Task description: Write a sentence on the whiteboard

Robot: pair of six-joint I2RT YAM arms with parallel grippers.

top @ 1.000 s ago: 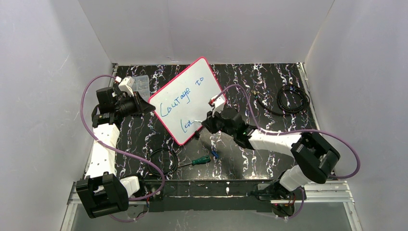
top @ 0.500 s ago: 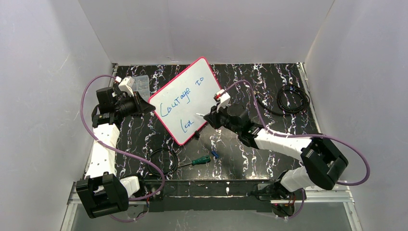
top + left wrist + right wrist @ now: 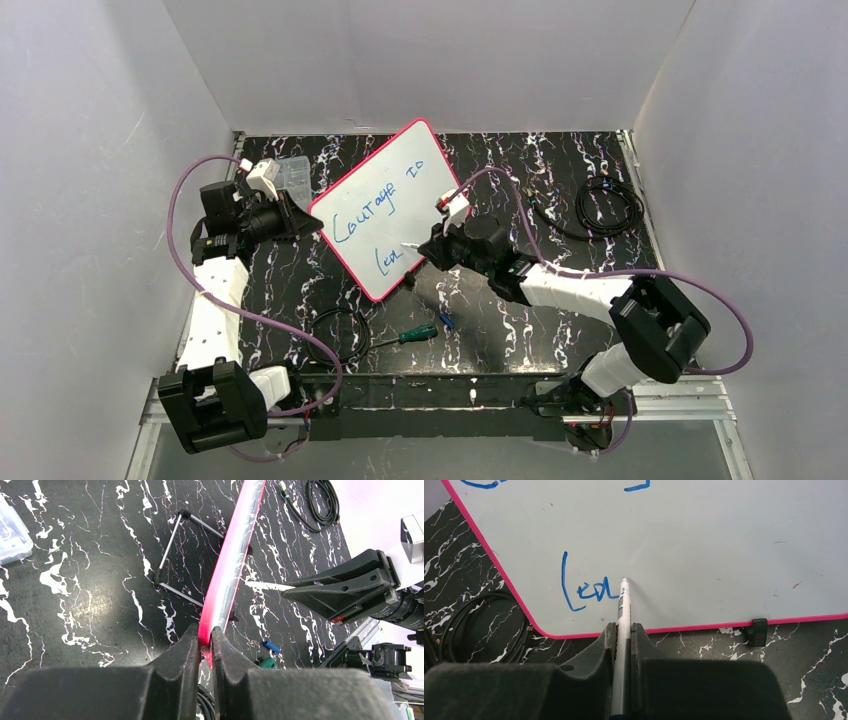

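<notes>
a black table (image 3: 300,285) streaked with white marbling is closed in on three sides by plain white walls (image 3: 450,60). a metal rail (image 3: 480,392) is fitted along its near edge. the whiteboard (image 3: 400,175) is stood toward the back of the table, left of the middle. it is tipped up on its lower edge and turned at a slant, and a wire stand (image 3: 175,555) is seen behind it. its pink frame is clamped between the fingers of the left claw (image 3: 205,636) at the left edge.

the sentence (image 3: 368,215) is written in blue in two lines: "courage to" above, and only "lea" below. a marker (image 3: 624,605) is pinched in the right claw (image 3: 624,628), and its tip is set against the board just right of the "a". a black clip foot (image 3: 758,630) is seen on the lower frame.

a clear box (image 3: 292,172) is placed at the back left corner and a coiled black cable (image 3: 608,205) at the right, well apart from the board. a green screwdriver (image 3: 415,334), a small blue cap (image 3: 446,321) and a second cable loop (image 3: 340,338) are laid near the front.
</notes>
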